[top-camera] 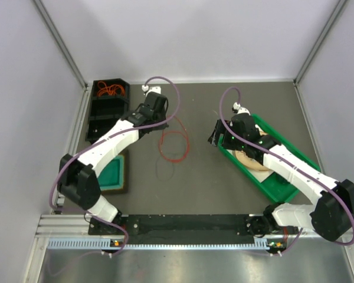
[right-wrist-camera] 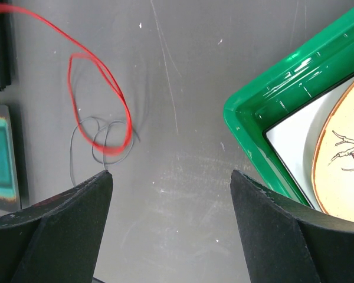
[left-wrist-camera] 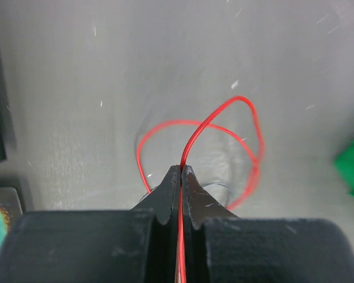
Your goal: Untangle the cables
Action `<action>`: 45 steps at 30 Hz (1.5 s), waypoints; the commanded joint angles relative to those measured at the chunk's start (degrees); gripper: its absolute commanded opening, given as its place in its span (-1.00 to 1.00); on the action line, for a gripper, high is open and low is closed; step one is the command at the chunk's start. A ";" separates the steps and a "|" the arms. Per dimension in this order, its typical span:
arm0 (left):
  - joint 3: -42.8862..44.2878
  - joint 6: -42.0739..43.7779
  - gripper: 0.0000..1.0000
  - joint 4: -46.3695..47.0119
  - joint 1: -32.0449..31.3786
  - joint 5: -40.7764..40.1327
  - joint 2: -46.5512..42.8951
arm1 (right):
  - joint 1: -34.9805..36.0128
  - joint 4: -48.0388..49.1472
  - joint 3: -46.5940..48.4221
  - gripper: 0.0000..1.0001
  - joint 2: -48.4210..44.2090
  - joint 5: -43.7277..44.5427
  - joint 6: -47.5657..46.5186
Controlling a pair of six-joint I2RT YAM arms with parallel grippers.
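We are looking down from the top camera at a dark table [top-camera: 212, 177], where the left gripper [top-camera: 160, 122] is reaching out over the middle and a red cable [top-camera: 173, 145] is trailing from it in a loose loop across the surface. A thin dark cable [top-camera: 164, 172] is lying just nearer to us than that loop. More orange cables [top-camera: 109, 90] are sitting coiled in a black bin [top-camera: 108, 109] at the far left. The right gripper [top-camera: 215, 137] is hovering at the far end of a green tray [top-camera: 285, 190] that is holding a tan disc [top-camera: 253, 160]. A teal pad [top-camera: 113, 172] is resting near the left arm's base. Turning to the left wrist camera, we are seeing the left gripper [left-wrist-camera: 181, 171] pinched fully closed on the red cable [left-wrist-camera: 224, 109], which is running up between the fingertips and curling into two overlapping loops on the table beyond. Turning to the right wrist camera, we are seeing the right gripper [right-wrist-camera: 171, 177] spread wide and holding nothing, with the red cable [right-wrist-camera: 106, 73] and the thin dark cable [right-wrist-camera: 85, 132] crossing each other to its left, and the green tray [right-wrist-camera: 253, 112] to its right. The tan disc [right-wrist-camera: 348, 153] is showing a small drawn twig with a red mark.
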 commanded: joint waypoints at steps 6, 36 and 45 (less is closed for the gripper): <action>9.10 2.34 -1.00 -2.17 0.42 -1.39 -7.45 | 0.66 2.14 -0.04 0.61 -0.70 0.36 0.20; 18.52 -2.06 -1.00 -2.35 21.77 7.31 -3.86 | 20.08 9.79 13.13 0.52 26.98 3.70 -4.36; 17.20 -2.15 -1.00 -2.00 25.02 9.07 -5.09 | 27.81 2.68 24.20 0.32 38.83 8.96 -6.82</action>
